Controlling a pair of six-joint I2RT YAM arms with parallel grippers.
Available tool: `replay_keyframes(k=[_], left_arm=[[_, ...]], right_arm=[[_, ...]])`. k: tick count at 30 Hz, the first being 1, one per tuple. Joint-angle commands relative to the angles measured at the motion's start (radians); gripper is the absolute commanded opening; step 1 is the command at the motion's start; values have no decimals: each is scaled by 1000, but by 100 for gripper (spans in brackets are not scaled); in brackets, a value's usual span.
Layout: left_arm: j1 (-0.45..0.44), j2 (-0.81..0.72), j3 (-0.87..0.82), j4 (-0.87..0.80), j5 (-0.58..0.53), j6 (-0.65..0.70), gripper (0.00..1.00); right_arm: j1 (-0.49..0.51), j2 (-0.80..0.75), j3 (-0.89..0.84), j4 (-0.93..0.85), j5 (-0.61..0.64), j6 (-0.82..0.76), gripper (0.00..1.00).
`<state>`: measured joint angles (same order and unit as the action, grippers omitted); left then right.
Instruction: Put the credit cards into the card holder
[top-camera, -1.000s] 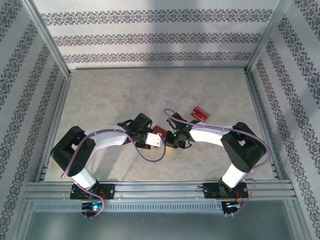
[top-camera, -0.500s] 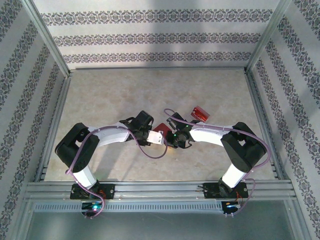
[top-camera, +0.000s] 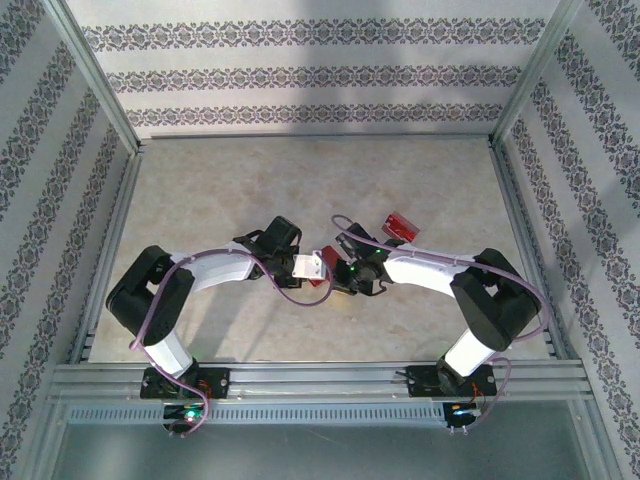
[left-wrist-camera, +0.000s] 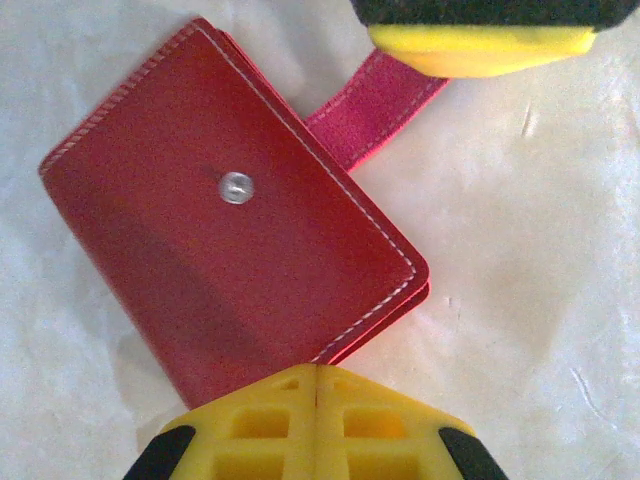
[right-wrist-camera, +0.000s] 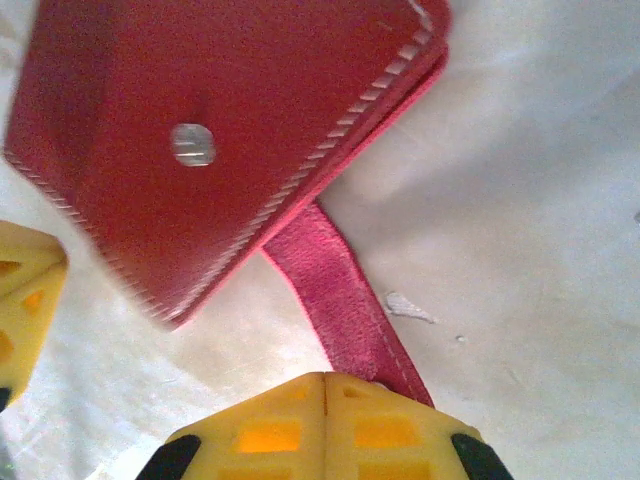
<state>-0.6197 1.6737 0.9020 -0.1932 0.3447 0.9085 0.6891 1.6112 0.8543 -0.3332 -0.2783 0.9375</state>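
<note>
Red folding wallet (left-wrist-camera: 230, 270): matt, fine-grained, leather-like, with pale stitched edges. Round stud (left-wrist-camera: 236, 187): shiny metal. Clasp strap (right-wrist-camera: 345, 300): fuzzy, suede-like. Tabletop (left-wrist-camera: 540, 250): pale, smooth, faintly creased.

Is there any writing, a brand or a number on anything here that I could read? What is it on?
There is no text that can be read.
Wallet: plain red with pale stitching and a bare metal snap, no lettering or logo.
Red card, lying further back on the table in the overhead view: it has a pale patch, too small to read.
</note>
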Motion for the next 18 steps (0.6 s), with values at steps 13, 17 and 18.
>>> replay_keyframes(k=[13, 17, 18], left_arm=[[25, -25, 20, -11, -33, 161, 49], [47, 19, 97, -108, -43, 268, 51], [52, 53, 137, -131, -55, 306, 50]], right_arm=[[-45, 22, 12, 0, 5, 12, 0], [-46, 51, 9, 13, -5, 13, 0], [-46, 63, -3, 16, 0, 5, 0]])
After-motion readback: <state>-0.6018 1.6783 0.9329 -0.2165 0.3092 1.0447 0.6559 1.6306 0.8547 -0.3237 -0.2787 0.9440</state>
